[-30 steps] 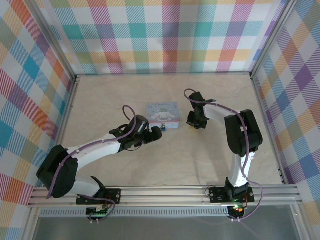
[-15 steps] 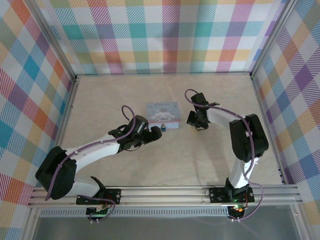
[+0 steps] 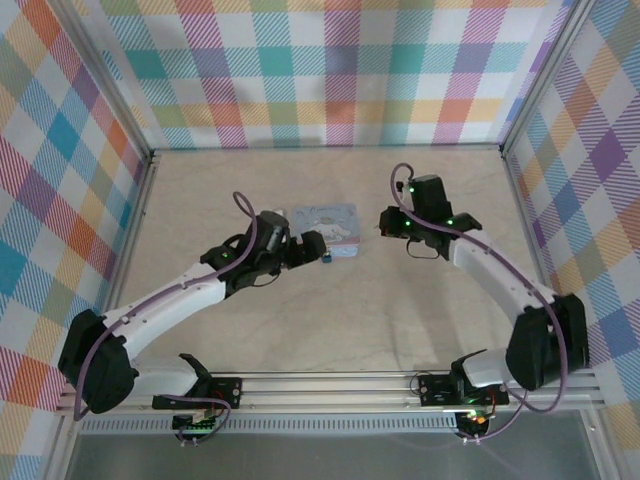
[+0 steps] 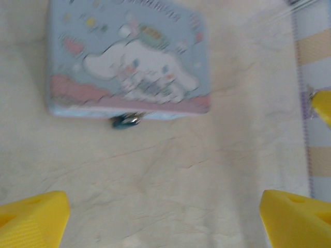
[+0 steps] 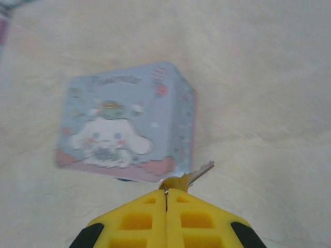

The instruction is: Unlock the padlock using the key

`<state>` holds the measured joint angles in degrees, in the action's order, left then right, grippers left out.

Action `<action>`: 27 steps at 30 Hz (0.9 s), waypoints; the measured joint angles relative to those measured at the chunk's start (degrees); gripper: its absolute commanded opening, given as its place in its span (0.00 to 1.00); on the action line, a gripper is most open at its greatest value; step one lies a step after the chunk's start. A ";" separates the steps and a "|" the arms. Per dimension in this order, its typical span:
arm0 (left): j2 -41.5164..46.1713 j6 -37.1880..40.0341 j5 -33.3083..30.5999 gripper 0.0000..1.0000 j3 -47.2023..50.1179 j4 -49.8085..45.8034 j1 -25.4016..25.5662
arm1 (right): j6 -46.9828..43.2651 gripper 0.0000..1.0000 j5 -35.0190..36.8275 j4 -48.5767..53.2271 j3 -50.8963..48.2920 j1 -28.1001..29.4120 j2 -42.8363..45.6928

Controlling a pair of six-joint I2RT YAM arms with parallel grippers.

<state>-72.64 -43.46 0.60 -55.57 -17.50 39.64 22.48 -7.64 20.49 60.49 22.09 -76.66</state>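
Key (image 5: 189, 178) pinched tight in right pincer (image 5: 166, 194), blade poking out past yellow tips, angled right. Tin (image 5: 124, 121) just ahead of that pincer, flat on desk (image 5: 258, 77). Left pincer (image 4: 163, 217) spread wide, gripping nothing. Padlock (image 4: 125, 121) ahead of it, slightly left of centre, up against tin's near edge, on desk.

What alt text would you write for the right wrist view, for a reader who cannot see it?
The right gripper, yellow fingers pressed together, pinches the key, its silvery blade pointing up and right. Just beyond lies a pale-blue cartoon tin on the beige table.
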 measured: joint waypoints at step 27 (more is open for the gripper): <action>-2.69 -6.29 38.05 0.71 -11.34 11.45 -4.79 | -13.20 0.06 -39.58 -11.41 -9.40 0.02 23.21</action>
<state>-75.33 -49.76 38.65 -66.92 -6.04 34.85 9.28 -47.22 9.08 51.09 22.11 -53.45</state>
